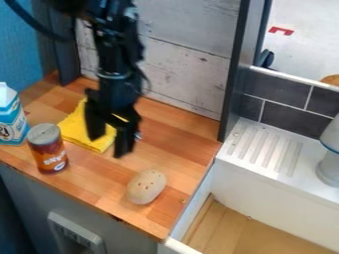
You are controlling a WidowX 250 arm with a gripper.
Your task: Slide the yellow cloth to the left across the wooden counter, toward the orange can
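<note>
Over the counter (175,129): the black gripper (110,136) is held, tips down, at the cloth (74,130).
Grip: let go; the two fingers are spread apart, and nothing is seen pinched in the gap.
Cloth: yellow, laid out on the wood beside and behind the gripper, partly hidden by it. Whether it is touched by the tips cannot be told.
Blue bit: something small is seen just past one finger; what it is cannot be told.
Can (48,149): stood up at the near left edge of the cloth, red and brown, with a grey top.
Potato (146,187): laid down near the front of the counter, apart from the cloth, tan with little dark spots.
Carton (9,119): blue and white, stood up just past the can, cut off by the left edge.
Sink (275,187): white, set to the right of the counter, with ridges on its top ledge.
Good care: if the cloth is to be pinched, a loose fold should be found first. The fingers should be put on both sides of it and closed softly, so that the wood is not scraped. The can should be given room, as it could be knocked by a wide swing.
</note>
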